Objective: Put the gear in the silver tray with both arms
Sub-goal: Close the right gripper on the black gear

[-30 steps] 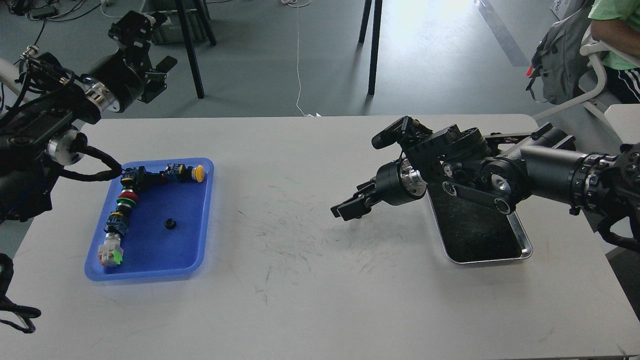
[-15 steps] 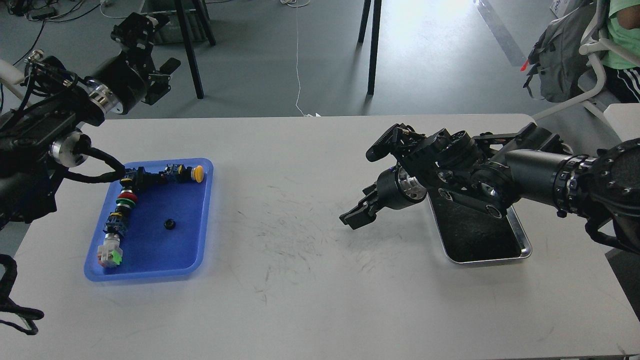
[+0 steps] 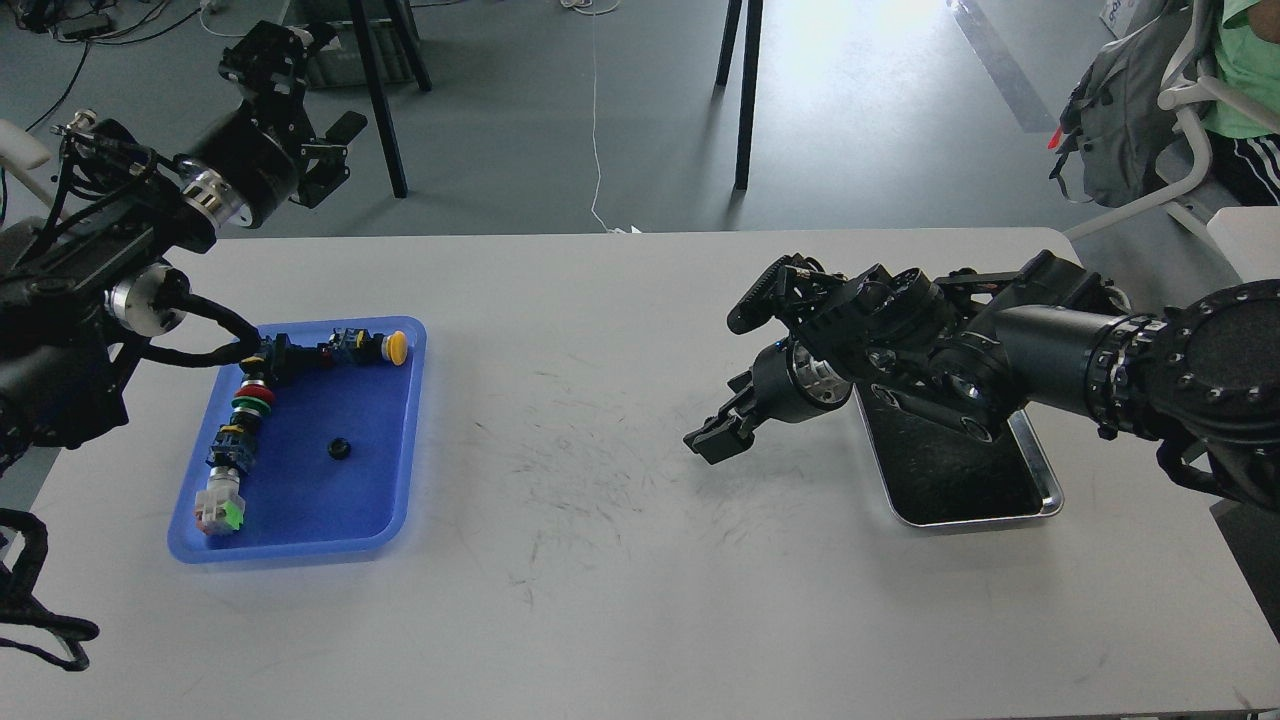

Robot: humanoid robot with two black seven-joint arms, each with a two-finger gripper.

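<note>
My right claw [image 3: 722,432] hangs just left of the silver tray [image 3: 1040,495], fingers together; left claw [image 3: 290,55] state I cannot tell.

Right pincer [image 3: 722,436] drawn back toward the silver tray [image 3: 1040,490] (slightly lower), left pincer [image 3: 290,70] edged right

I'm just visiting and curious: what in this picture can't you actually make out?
- Silver tray: its far end is hidden under the right arm.
- Small black part in the blue tray: too small to tell whether it is the gear.
- Left gripper and right gripper: dark, so open or shut is unclear.
- Person at top right: cut off by the edge.
</note>
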